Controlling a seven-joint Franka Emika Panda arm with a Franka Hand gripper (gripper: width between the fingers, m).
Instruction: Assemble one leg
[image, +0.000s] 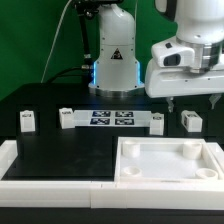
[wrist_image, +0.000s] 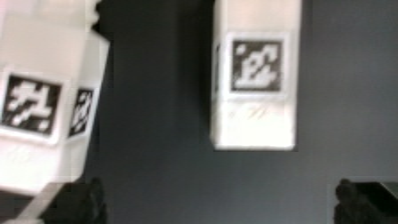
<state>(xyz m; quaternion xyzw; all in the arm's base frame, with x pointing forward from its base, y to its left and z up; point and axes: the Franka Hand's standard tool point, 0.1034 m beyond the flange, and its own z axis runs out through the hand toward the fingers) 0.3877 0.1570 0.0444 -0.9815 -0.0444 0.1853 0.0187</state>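
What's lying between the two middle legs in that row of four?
The marker board lies between the second leg and third leg from the exterior view's left; that view shows it.

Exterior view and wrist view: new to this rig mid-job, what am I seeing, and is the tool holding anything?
The exterior view shows the whole bench: a white robot arm stands at the back, and a second arm's two-finger tool hangs above the black table. The wrist view comes from a camera on the second arm, looking past the tool's dark fingertips. On the table lie four small white stubby plastic legs with square black-and-white markers; the one nearly below the tool is probably the one near the middle of the wrist view. Among them lies the thin flat white marker board, and nearer the camera a large white square tray-like panel. The tool is open and holds nothing.
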